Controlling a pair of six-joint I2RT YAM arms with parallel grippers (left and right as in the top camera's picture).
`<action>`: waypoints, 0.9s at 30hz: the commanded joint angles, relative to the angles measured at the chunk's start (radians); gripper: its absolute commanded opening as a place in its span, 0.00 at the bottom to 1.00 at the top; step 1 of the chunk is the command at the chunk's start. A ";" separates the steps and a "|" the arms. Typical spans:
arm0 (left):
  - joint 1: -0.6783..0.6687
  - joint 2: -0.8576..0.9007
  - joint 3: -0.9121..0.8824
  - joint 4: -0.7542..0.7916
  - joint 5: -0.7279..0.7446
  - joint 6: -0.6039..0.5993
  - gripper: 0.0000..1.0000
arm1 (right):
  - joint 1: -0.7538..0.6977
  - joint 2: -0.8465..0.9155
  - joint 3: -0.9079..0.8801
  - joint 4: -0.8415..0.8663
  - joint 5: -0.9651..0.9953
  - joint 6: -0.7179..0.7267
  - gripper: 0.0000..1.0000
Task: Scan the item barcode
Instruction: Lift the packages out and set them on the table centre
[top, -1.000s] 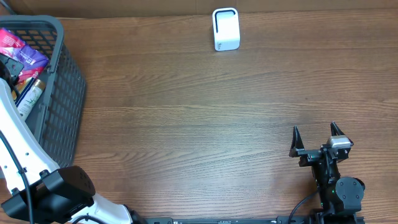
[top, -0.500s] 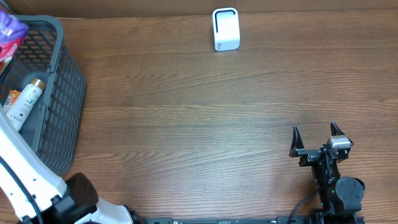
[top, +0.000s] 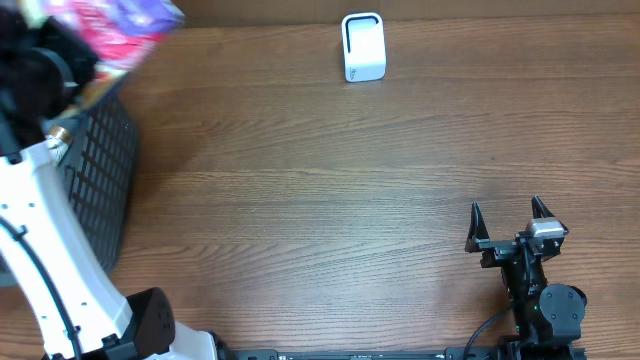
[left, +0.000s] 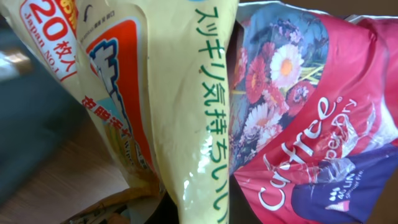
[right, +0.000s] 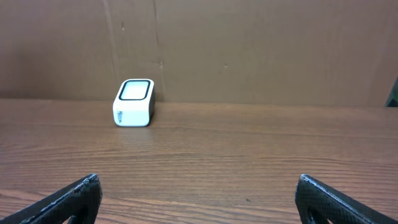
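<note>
The left jaws are closed, it seems on the red Carefree packet (top: 125, 18), held above the basket (top: 108, 160) at 10 o'clock, with a yellow packet (left: 155, 93) beside it. The scanner (top: 363, 47) at 12 o'clock is well apart; scanning is not yet done. The right jaws stand open.

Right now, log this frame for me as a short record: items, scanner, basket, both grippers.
basket: dark grey plastic mesh basket, left edge of brown wooden table
scanner: white box-shaped barcode scanner, far edge
item held: pink floral plastic packet, above the basket
second item: yellow plastic packet with Japanese print, against the pink one; grip unclear
left gripper: shut on the pink packet
right gripper: open, empty
scan: not yet done
</note>
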 joint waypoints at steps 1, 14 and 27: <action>-0.126 0.014 0.011 -0.032 0.042 0.028 0.04 | 0.002 -0.010 -0.010 0.007 0.001 0.006 1.00; -0.538 0.264 -0.230 -0.123 0.034 0.050 0.04 | 0.002 -0.010 -0.010 0.007 0.001 0.006 1.00; -0.727 0.516 -0.265 -0.042 0.034 0.066 0.59 | 0.002 -0.010 -0.010 0.007 0.001 0.006 1.00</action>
